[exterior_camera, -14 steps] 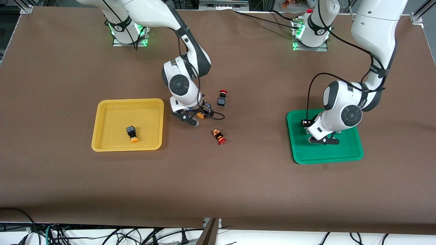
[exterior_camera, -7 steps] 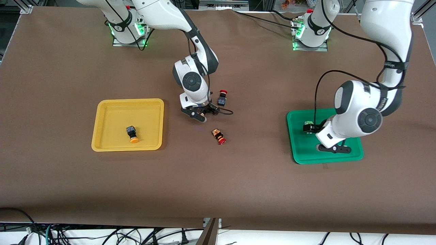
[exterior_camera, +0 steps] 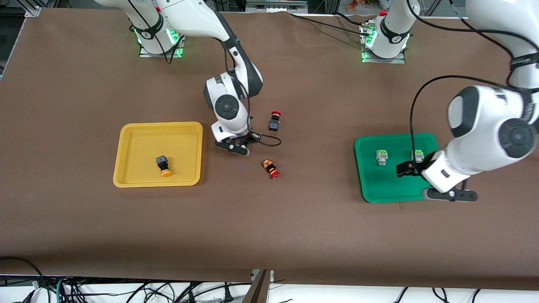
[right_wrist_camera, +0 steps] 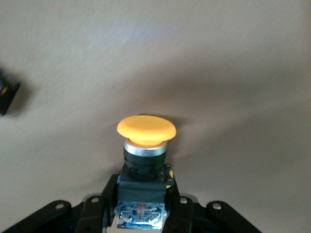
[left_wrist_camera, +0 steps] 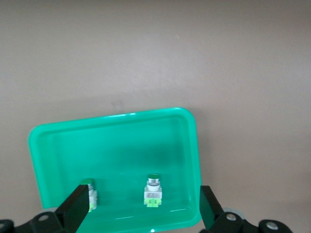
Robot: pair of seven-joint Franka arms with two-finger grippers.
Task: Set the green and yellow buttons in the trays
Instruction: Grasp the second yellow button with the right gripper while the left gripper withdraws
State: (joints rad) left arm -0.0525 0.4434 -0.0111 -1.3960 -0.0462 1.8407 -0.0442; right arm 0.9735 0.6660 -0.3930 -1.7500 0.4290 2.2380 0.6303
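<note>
My right gripper point(exterior_camera: 239, 147) is shut on a yellow button, dark body and orange-yellow cap point(right_wrist_camera: 146, 127), between the fingers point(right_wrist_camera: 142, 206); it hangs over bare table beside the yellow tray point(exterior_camera: 126, 182). A second yellow button point(exterior_camera: 163, 165) lies in that tray. Two green buttons point(exterior_camera: 382, 156) point(exterior_camera: 417, 155) lie in the green tray point(exterior_camera: 366, 185). They also show in the left wrist view point(left_wrist_camera: 153, 189) point(left_wrist_camera: 88, 193) in the tray point(left_wrist_camera: 116, 121). My left gripper point(exterior_camera: 449, 195) point(left_wrist_camera: 143, 213) is open and empty, raised above the tray's edge.
Two red-capped buttons lie on the brown table between the trays: one point(exterior_camera: 275, 121) farther from the front camera, one point(exterior_camera: 270, 168) nearer. One shows at the edge of the right wrist view point(right_wrist_camera: 6, 96).
My left gripper rose and drew away from over the green tray, uncovering the two green buttons. My right gripper closed on the yellow button.
</note>
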